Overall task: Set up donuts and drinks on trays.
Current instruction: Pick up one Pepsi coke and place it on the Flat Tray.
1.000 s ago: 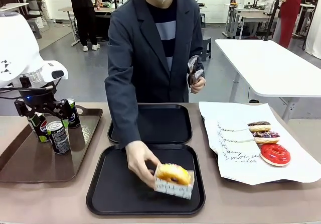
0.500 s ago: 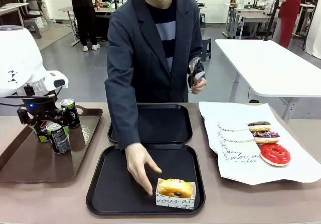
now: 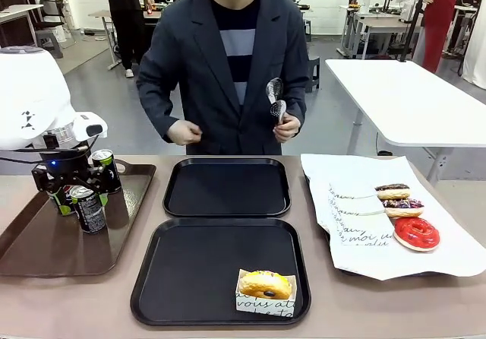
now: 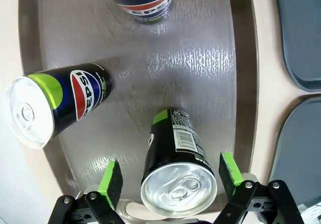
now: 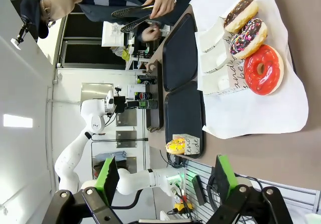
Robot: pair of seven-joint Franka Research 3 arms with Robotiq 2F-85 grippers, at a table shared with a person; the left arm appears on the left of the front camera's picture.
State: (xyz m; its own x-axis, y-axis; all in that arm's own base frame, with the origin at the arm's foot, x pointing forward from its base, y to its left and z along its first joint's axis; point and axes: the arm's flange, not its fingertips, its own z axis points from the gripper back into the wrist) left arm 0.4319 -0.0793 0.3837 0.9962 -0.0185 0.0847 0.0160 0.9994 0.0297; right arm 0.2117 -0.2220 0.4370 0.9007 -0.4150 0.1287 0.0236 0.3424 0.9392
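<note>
1. Fingers (image 4: 111, 179) of the left gripper (image 4: 169, 174) are hanging spread wide on either side of the front can (image 4: 176, 148). A gap is showing between each green pad and the can's wall, so nothing is being pinched.
2. That can is standing upright on the brown tray (image 4: 150, 68). The back can (image 3: 107, 170) is standing farther toward the person, and the outer can (image 4: 55, 106) is standing off to the robot's left. All three are apart from one another.
3. In the front view, the left gripper (image 3: 74, 183) is hovering low over the brown tray at the robot's left end of the table.
4. The right gripper (image 5: 166, 176) is hanging in the air with its jaws spread and nothing between them, well apart from the things on the table.
5. Two black trays are lying in the middle of the table, the far tray (image 3: 226, 188) behind the near tray (image 3: 182, 278).
6. The near tray is carrying the glazed donut (image 3: 264, 284), which is sitting in a white printed paper sleeve in the corner toward the robot and its right.
7. On the robot's right, a white paper sheet (image 3: 448, 255) is bearing three donuts close together in a row: the chocolate-iced donut (image 3: 392, 191), the sprinkled donut (image 3: 403, 206) and the red-iced donut (image 3: 416, 233).
8. The person is standing at the far side. The tong hand (image 3: 287, 128) is holding the tongs (image 3: 276, 99) up at chest height, and the free hand (image 3: 184, 132) is curled at the waist.
</note>
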